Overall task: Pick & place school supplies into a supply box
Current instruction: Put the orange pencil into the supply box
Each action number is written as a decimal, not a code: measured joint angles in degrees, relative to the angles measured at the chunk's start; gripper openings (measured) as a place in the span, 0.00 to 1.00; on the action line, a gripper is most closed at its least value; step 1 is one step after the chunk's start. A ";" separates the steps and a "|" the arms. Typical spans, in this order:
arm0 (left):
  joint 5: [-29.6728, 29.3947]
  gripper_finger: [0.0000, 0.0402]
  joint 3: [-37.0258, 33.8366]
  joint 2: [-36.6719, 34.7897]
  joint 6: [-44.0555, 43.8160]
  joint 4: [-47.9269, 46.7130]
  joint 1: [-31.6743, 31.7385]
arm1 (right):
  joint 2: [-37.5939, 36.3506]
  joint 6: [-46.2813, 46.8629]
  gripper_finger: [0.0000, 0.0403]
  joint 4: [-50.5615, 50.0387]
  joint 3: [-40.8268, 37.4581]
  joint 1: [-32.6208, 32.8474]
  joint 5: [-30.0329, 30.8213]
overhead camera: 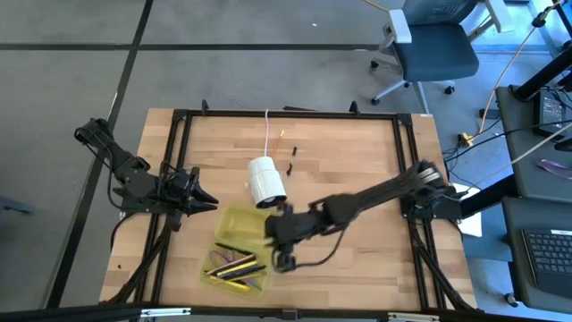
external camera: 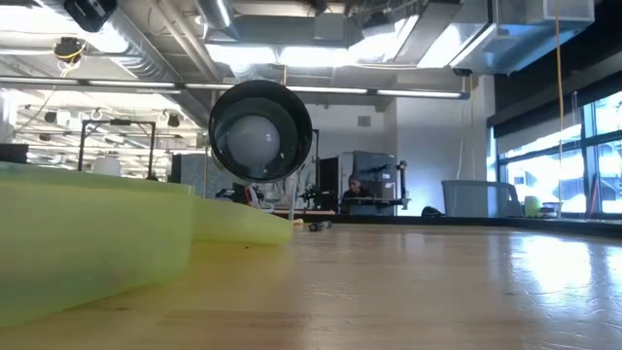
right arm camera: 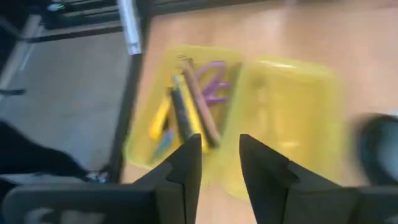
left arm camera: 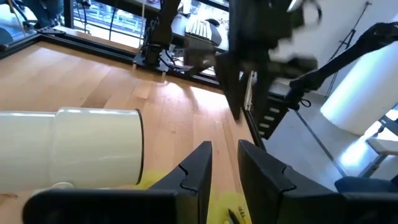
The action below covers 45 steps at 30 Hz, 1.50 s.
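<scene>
The supply box point(overhead camera: 234, 243) lies open near the table's front edge, its lid point(right arm camera: 289, 115) flat beside its tray point(right arm camera: 149, 140). In the tray lie several pens and pencils point(right arm camera: 186, 115) and purple-handled scissors point(right arm camera: 214, 81). My right gripper point(right arm camera: 221, 142) hangs above the box, over the join of tray and lid, open by a narrow gap with nothing between its fingers; in the high view it point(overhead camera: 282, 258) is at the box's right edge. My left gripper point(overhead camera: 210, 201) waits at the table's left, open and holding nothing point(left arm camera: 224, 149). A small black piece point(overhead camera: 292, 163) and a small orange thing point(overhead camera: 282, 135) lie on the wood farther back.
A white cylinder point(overhead camera: 266, 182) on a white cord hangs above the table beyond the box, between the two grippers. Black frame rails point(overhead camera: 183, 161) run along the table's sides. Bare wood point(overhead camera: 375, 255) spreads right of the box. An office chair point(overhead camera: 429, 54) stands beyond the far edge.
</scene>
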 joint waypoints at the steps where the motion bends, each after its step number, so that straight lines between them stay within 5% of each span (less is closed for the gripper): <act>1: -0.23 0.18 0.00 0.00 -0.08 0.13 0.00 | -1.84 -0.39 0.28 -3.01 0.02 -0.17 1.97; 7: -3.84 0.18 0.00 0.00 -2.53 0.47 0.02 | -9.60 -3.39 0.28 -20.39 -0.38 -3.55 6.18; 13: -9.22 0.18 -0.01 0.00 -2.94 0.56 0.02 | -17.78 -11.74 0.28 -22.33 -10.19 -11.14 4.76; 22: -21.89 0.18 0.00 0.00 -2.94 0.90 0.02 | -26.73 -19.54 0.28 -0.09 -33.31 -26.17 2.84; 33: -34.51 0.18 0.00 0.00 -2.94 1.83 0.04 | -25.20 -19.78 0.28 21.03 -46.76 -35.78 2.33; 45: -40.21 0.18 0.00 0.00 -4.31 2.19 0.07 | -22.95 -25.51 0.28 22.75 -47.07 -45.91 -24.42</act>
